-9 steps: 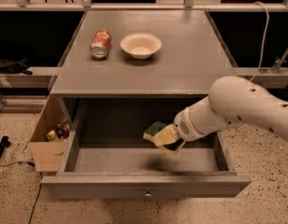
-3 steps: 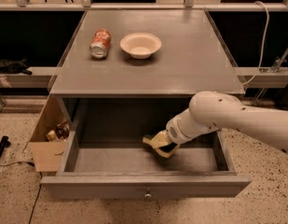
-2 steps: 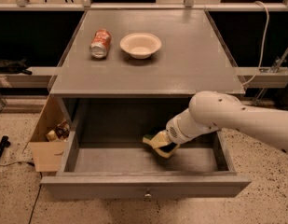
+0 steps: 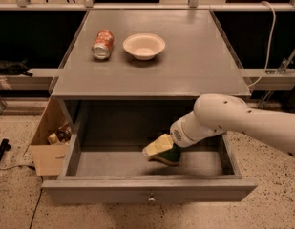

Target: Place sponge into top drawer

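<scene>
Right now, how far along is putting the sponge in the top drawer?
Done: the top drawer stands open. In hand: the gripper is down inside it at the sponge, which is tilted, green side up; I cannot tell if it touches the floor. Left, probably: leaving the sponge there and lifting the arm out.

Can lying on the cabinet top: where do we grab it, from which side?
Mid-body of the can, from above, closing across its width: it lies on its side, end toward the camera, the bowl beside it. End effector is down in the top drawer at the sponge.
</scene>
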`<state>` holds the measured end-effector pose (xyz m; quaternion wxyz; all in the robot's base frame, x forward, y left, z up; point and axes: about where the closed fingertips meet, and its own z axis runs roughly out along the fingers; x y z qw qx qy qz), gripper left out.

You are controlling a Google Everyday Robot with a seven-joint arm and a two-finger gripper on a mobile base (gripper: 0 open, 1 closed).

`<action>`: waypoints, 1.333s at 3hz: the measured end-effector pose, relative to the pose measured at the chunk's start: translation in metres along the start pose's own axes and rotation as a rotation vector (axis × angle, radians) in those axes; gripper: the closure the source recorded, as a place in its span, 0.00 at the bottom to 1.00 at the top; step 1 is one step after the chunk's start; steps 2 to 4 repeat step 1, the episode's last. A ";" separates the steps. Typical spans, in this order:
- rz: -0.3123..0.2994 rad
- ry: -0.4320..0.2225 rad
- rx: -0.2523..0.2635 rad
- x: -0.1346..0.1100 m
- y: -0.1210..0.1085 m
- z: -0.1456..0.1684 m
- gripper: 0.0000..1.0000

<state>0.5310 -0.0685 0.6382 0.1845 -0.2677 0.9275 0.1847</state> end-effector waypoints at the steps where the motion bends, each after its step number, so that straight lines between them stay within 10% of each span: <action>1: 0.000 0.000 0.000 0.000 0.000 0.000 0.00; 4: 0.000 0.000 0.000 0.000 0.000 0.000 0.00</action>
